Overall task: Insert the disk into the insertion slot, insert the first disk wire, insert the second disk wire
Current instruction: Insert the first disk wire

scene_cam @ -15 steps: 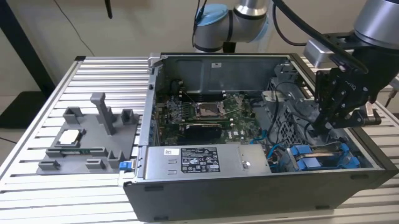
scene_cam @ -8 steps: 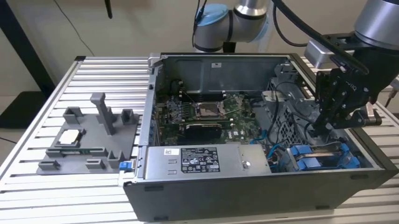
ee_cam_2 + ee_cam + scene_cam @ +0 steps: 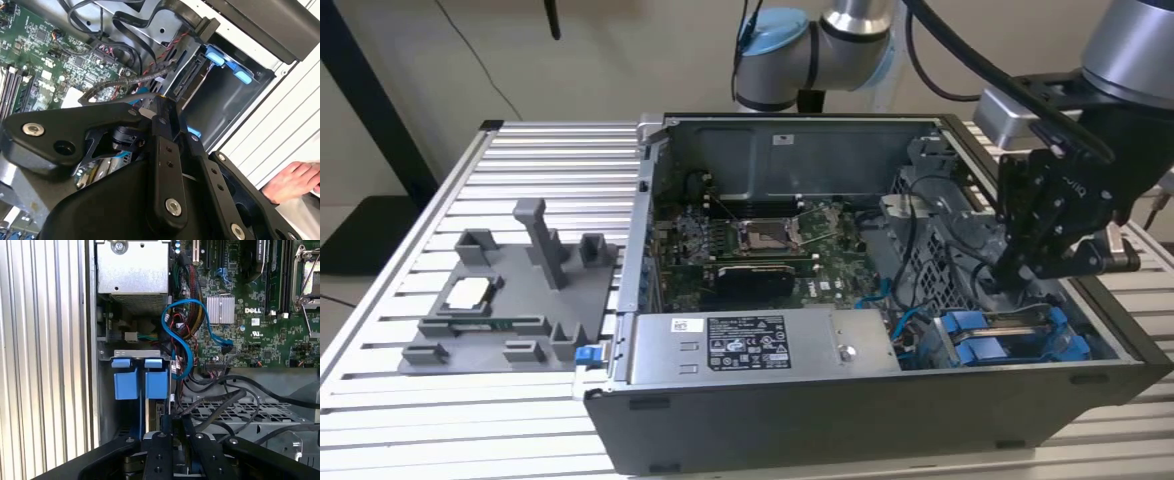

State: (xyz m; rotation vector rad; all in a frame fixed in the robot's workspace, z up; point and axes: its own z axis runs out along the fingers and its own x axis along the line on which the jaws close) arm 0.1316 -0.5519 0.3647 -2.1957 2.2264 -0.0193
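The disk (image 3: pixel 187 81) sits on edge inside the insertion slot (image 3: pixel 227 102), its connector edge facing outward. Its blue carrier tabs (image 3: pixel 126 378) stick up from the grey metal bay (image 3: pixel 1014 322) at the case's front corner, on the exterior view's right. My gripper (image 3: pixel 1010 272) hangs just above that bay, its black fingers (image 3: pixel 163 125) drawn together to a narrow tip (image 3: pixel 172 419) close to the disk's connector. I seem to hold something thin between them. A loose black connector (image 3: pixel 203 25) on a flat cable lies beside the bay. A blue wire (image 3: pixel 178 342) loops over the motherboard.
The open computer case (image 3: pixel 640 250) lies on a slatted aluminium table (image 3: pixel 520 160). A power-supply box (image 3: pixel 761 345) with a white sticker fills the near side. A grey fixture tray (image 3: pixel 520 300) stands on the exterior view's left. A person's hand (image 3: pixel 292 180) rests outside the case.
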